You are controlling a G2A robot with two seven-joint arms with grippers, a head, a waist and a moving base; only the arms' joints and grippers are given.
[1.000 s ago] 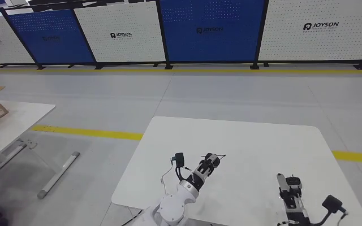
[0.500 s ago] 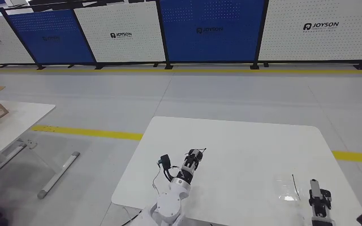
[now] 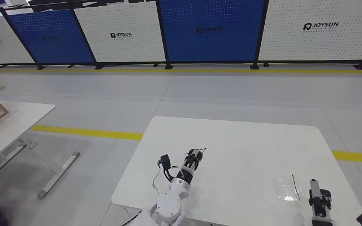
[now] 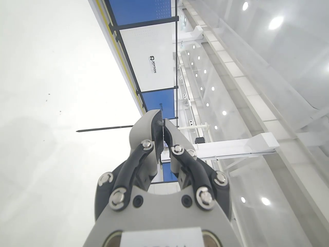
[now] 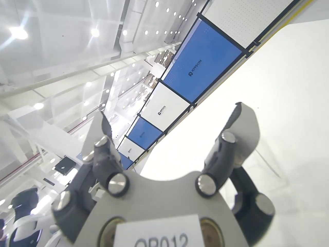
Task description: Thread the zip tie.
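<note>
- Thin black plastic zip tie point(image 4: 108, 128): pinched in the left gripper point(image 4: 163, 122), well above the white table point(image 3: 243, 133), toward 9 o'clock of its top.
- Left gripper: fingers closed tight on the tie.
- Right gripper point(image 5: 171, 114): spread wide, holding nothing, near 4 o'clock, well apart from the tie.
- Axis: the tie crosses the fingers roughly level with the tabletop, its tapered tip free and pointing about 2 o'clock.
- Handling, judged: very light, springy and slick, so the free tail will likely wobble. Best gripped just behind the tip, leaving the point clear.
</note>
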